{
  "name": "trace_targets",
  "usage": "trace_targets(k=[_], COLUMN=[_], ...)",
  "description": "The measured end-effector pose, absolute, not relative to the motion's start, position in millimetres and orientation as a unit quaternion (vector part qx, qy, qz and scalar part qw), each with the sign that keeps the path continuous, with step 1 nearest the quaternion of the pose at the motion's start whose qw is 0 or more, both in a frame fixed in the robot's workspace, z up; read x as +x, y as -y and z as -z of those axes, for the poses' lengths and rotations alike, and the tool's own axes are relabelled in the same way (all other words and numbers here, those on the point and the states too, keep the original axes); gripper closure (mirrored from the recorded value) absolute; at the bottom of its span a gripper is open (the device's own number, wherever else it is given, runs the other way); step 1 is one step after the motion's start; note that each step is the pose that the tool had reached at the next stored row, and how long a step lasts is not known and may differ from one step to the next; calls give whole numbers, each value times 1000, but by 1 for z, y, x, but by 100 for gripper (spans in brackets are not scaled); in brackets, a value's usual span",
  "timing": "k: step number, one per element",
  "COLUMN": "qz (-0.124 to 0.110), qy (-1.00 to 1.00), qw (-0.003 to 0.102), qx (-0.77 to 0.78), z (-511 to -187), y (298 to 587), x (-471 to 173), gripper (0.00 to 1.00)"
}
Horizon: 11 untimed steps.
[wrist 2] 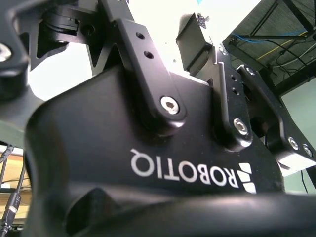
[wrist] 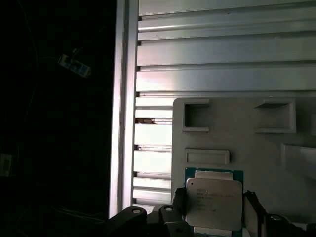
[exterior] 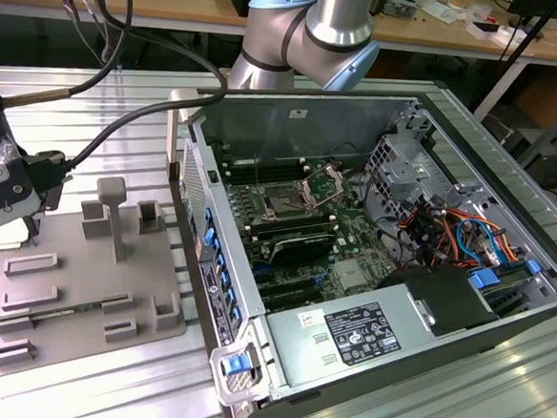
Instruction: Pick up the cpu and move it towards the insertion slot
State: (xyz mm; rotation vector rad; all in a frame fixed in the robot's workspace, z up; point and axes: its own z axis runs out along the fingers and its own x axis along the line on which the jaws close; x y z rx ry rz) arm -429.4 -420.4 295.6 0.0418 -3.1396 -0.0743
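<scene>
In the first wrist view the cpu (wrist: 214,197) is a silvery square chip on a green rim. It sits between the two dark fingers (wrist: 178,206) of my gripper (wrist: 215,211), which press on its opposite edges. It is over the grey fixture plate (wrist: 237,133) near the plate's edge; I cannot tell whether it touches the plate. In the exterior view my gripper (exterior: 4,233) is at the far left, over the left edge of the fixture plate (exterior: 82,281). The insertion slot (exterior: 284,206) lies far to the exterior view's right inside the open computer case, its metal retention plate (exterior: 324,184) hinged up.
Upright grey fixture blocks (exterior: 111,212) stand on the plate between my gripper and the case wall (exterior: 197,213). Cables (exterior: 122,122) run from the arm (exterior: 315,30) to the wrist. The ribbed aluminium table (wrist: 222,49) ends at an edge (wrist: 123,98). The gripper body (wrist 2: 148,163) shows in the second wrist view.
</scene>
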Motion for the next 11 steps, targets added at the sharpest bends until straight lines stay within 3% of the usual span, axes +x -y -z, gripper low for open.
trace_targets(k=[11], qz=[24], qy=[1000], qw=[0], qx=[13], z=[-299], y=[420], x=[-429], gripper=[45])
